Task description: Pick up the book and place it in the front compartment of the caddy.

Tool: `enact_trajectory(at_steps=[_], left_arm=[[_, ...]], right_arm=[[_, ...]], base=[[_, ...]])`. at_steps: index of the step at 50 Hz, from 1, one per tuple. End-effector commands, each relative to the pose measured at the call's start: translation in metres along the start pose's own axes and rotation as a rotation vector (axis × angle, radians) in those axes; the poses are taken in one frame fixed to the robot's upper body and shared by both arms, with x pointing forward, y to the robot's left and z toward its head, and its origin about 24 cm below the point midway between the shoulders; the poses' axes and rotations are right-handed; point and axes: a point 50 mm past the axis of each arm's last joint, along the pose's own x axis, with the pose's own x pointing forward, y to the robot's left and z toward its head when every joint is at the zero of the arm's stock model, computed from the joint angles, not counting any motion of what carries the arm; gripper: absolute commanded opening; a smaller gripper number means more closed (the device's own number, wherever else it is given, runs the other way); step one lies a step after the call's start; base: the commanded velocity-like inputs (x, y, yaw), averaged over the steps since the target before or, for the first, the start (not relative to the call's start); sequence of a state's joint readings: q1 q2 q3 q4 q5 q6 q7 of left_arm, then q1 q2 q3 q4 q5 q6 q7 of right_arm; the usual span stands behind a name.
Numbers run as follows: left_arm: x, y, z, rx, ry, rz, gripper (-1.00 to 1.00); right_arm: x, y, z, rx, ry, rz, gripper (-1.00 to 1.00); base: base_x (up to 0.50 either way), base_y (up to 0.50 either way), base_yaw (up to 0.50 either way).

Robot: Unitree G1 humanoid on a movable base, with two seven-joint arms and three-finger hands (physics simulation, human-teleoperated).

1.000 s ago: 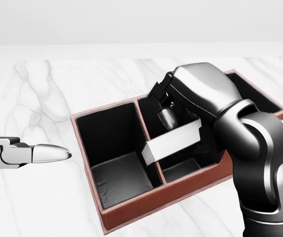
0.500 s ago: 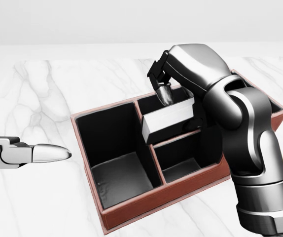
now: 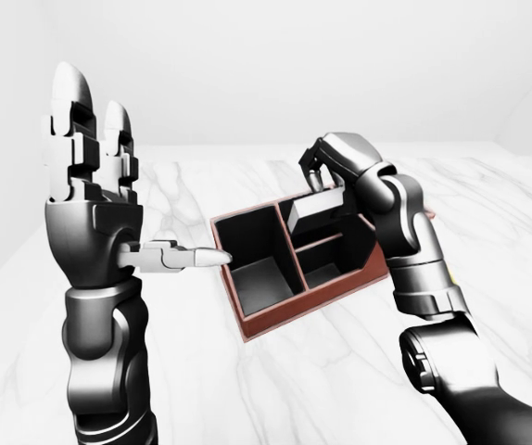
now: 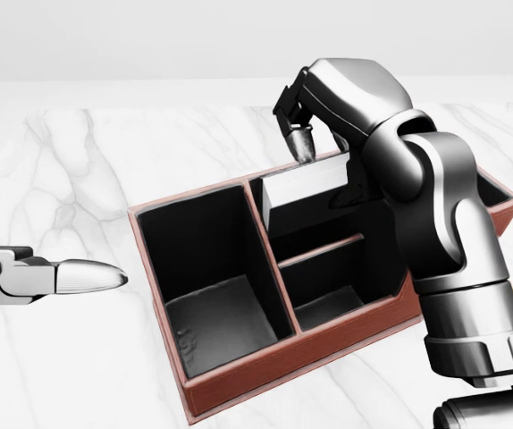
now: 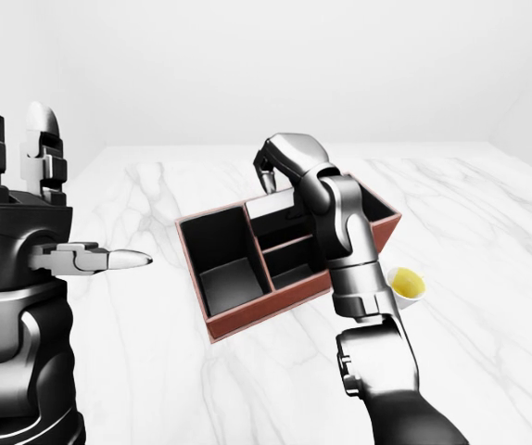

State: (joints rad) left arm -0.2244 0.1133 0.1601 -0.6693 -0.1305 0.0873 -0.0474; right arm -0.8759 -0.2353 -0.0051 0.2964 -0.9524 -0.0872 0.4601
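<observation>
Since the earlier frames the book [image 4: 303, 195] has been raised and shifted toward the top of the head view, from lying tilted across the divider to standing at the upper rim of the caddy [image 4: 265, 371], and the right arm has been drawn up with it. It is being held by the right hand [image 4: 315, 121], whose fingertips [image 4: 302, 143] are being pressed down on its top edge while the rest of the hand is curled over it. Directly beneath those fingers, the pale book is being kept partly inside the upper middle compartment, with the smaller compartment below it lying bare. To the left of the fingers the large dark compartment is standing open. The left hand [image 3: 95, 209] is being held upright well apart from the caddy, fingers released and spread, grasping nothing, its thumb pointing toward the caddy. A yellow cup [image 5: 404, 285] is being shown beside the right forearm on the marble table [image 4: 78, 161].
</observation>
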Motion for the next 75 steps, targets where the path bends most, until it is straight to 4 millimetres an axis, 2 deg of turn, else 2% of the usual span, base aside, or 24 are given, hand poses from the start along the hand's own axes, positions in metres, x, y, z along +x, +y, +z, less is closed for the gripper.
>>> enact_trajectory(at_steps=[1,26,37,75], left_arm=[[0.001,0.0,0.001,-0.001,-0.005,0.002,1.0],[0.0,0.0,0.001,0.0,-0.007,0.0,1.0],[0.0,0.001,0.003,0.0,-0.013,0.002,1.0],[0.001,0.001,0.002,-0.002,-0.013,0.002,1.0]], right_arm=[[0.007,-0.005,-0.009,-0.008,0.04,-0.044,-1.0],[0.036,0.004,-0.026,0.009,0.148,-0.056,-1.0],[0.041,0.009,-0.031,0.01,0.182,-0.052,-1.0],[0.045,0.024,-0.022,0.019,0.167,-0.032,-1.0]], base=[[0.0,0.0,0.0],[0.0,0.0,0.0],[0.0,0.0,0.0],[0.0,0.0,0.0]])
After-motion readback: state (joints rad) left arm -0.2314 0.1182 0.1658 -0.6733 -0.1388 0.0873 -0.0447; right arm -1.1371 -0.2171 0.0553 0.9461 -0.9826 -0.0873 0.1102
